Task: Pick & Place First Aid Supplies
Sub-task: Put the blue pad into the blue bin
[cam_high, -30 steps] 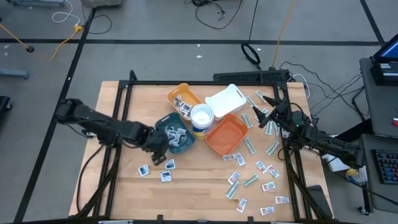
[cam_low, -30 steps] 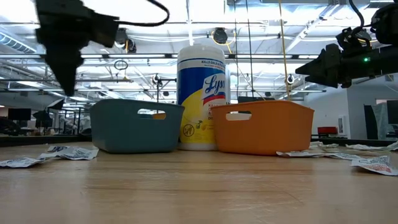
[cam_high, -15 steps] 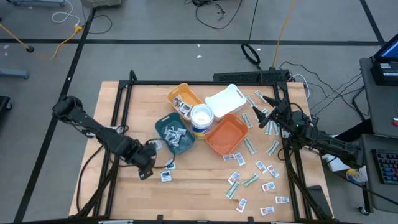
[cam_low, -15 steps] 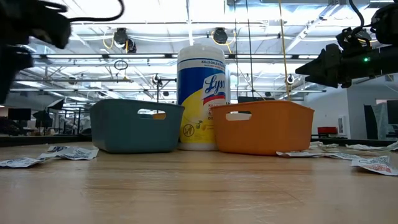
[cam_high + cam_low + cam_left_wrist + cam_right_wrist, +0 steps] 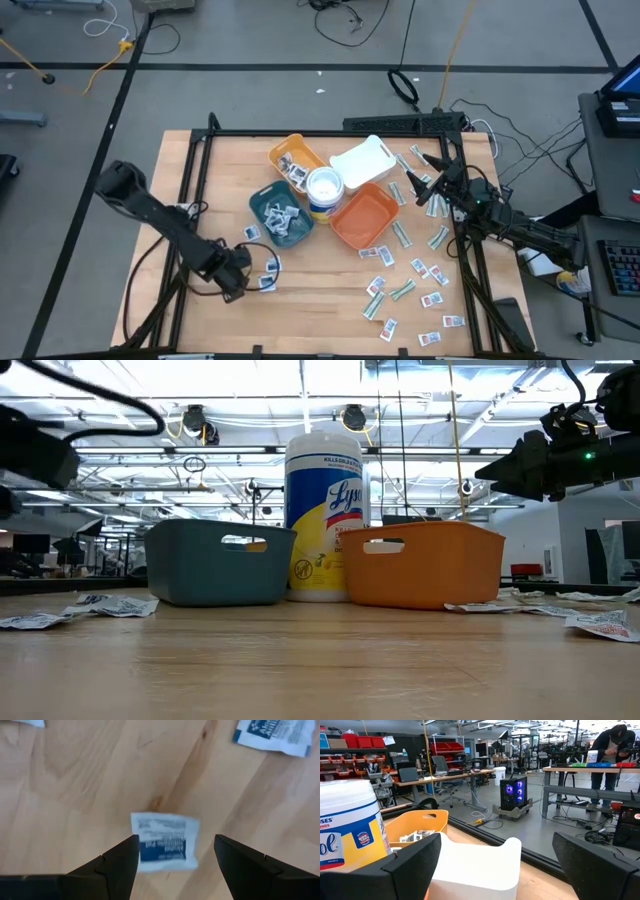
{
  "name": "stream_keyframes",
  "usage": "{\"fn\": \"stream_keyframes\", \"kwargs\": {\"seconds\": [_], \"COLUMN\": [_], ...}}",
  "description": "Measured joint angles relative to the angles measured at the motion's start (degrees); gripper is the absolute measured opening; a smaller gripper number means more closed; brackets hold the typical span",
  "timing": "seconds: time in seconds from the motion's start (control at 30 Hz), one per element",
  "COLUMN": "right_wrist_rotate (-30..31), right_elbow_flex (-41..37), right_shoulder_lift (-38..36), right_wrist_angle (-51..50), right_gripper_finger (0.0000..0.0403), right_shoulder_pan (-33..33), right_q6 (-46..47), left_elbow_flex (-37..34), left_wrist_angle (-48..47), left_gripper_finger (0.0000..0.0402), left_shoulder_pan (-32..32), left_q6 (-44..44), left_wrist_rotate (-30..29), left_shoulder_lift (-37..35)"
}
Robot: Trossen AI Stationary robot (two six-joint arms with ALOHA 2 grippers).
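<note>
Here the left end effector (image 5: 172,865) hangs low over the wooden table (image 5: 320,320), near its front left part, with its fingers (image 5: 110,865) spread apart and nothing between them. Just under the gap lies a white packet (image 5: 165,841) with blue print, flat on the wood and touched by neither finger. In the high view this end effector (image 5: 236,278) sits beside a few more white packets (image 5: 266,283), just in front of the teal tray (image 5: 258,205).

The right end effector (image 5: 425,193) is held above the table's right edge, fingers (image 5: 410,870) wide open and empty, pointing toward the white tray (image 5: 362,160), the yellow tray (image 5: 297,148) and the wipes tub (image 5: 325,186). The orange tray (image 5: 362,217) stands just beside the tub.

Most of the first aid packets (image 5: 405,290) lie scattered over the right front of the table, white squares and narrow green strips mixed. Some are already in the teal and yellow trays.

In the right wrist view, a person (image 5: 612,745) stands at a bench far across the room.
</note>
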Motion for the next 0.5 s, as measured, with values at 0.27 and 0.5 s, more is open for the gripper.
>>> {"fn": "stream_keyframes", "kwargs": {"seconds": [0.27, 0.5], "right_wrist_rotate": [0.0, 0.0], "right_elbow_flex": [0.0, 0.0], "right_shoulder_lift": [0.0, 0.0], "right_wrist_angle": [0.0, 0.0], "right_gripper_finger": [0.0377, 0.0377], "right_shoulder_pan": [0.0, 0.0], "right_q6": [0.0, 0.0], "left_elbow_flex": [-1.6, -3.0], "left_wrist_angle": [2.7, 2.7], "left_gripper_finger": [0.0226, 0.0091], "left_shoulder_pan": [-0.7, -1.6], "left_q6": [-0.7, -3.5], "left_wrist_rotate": [-0.8, -0.4], "left_shoulder_lift": [2.0, 1.8]}}
